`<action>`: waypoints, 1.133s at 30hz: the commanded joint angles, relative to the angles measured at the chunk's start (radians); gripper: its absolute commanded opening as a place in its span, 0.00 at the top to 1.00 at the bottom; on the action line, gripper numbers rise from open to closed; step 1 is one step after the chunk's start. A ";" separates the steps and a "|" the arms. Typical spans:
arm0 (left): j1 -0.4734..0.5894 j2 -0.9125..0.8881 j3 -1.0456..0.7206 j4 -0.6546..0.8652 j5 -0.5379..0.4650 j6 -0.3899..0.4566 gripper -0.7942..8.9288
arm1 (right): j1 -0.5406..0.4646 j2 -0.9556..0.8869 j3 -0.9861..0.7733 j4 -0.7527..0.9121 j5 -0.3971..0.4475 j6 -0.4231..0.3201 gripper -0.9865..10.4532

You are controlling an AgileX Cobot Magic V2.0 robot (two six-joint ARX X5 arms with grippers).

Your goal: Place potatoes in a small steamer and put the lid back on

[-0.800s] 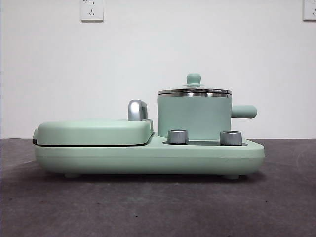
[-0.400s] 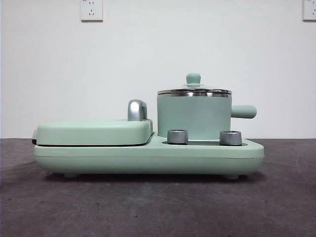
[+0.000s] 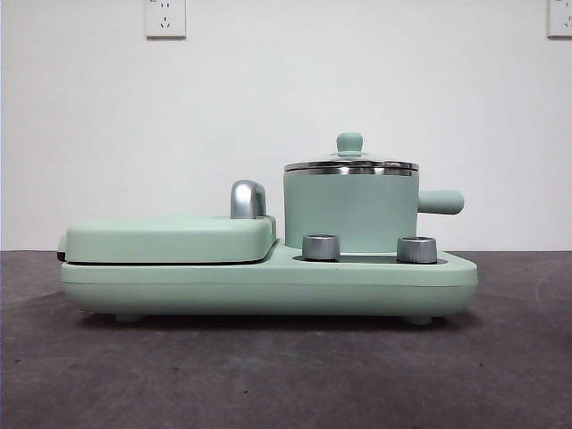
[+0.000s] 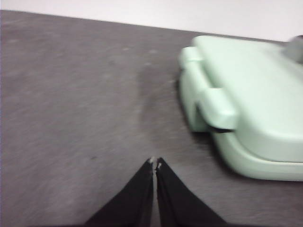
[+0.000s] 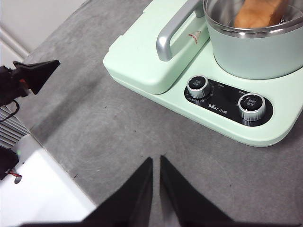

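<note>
Potato (image 5: 258, 13): inside small steamer (image 3: 350, 210); lid (image 3: 350, 161) seated on top; left gripper (image 4: 155, 163) and right gripper (image 5: 156, 161) closed, empty, over table (image 3: 268, 375).

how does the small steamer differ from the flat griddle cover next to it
The small steamer stands tall and cylindrical; the griddle cover lies low and flat. The steamer has a steel rim and a clear lid with a green knob; the cover is opaque with a silver handle. Both are mint green on one base.
</note>
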 commanded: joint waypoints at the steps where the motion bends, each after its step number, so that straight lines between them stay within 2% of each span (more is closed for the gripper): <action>1: 0.013 -0.026 -0.019 0.011 -0.011 0.018 0.91 | 0.007 0.003 0.005 0.011 -0.001 -0.009 0.89; 6: 0.029 -0.088 -0.040 0.012 -0.014 0.028 0.91 | 0.007 0.003 0.005 0.011 -0.001 -0.009 0.89; 29: 0.032 -0.087 -0.039 0.011 -0.021 0.026 0.91 | 0.006 0.001 0.003 0.017 -0.001 -0.009 0.89; 32: 0.031 -0.087 -0.039 0.011 -0.021 0.025 0.91 | -0.033 -0.024 -0.007 0.028 0.028 -0.031 0.89; 34: 0.032 -0.087 -0.039 0.011 -0.021 0.025 0.91 | -0.079 -0.050 -0.045 0.104 0.021 -0.031 0.89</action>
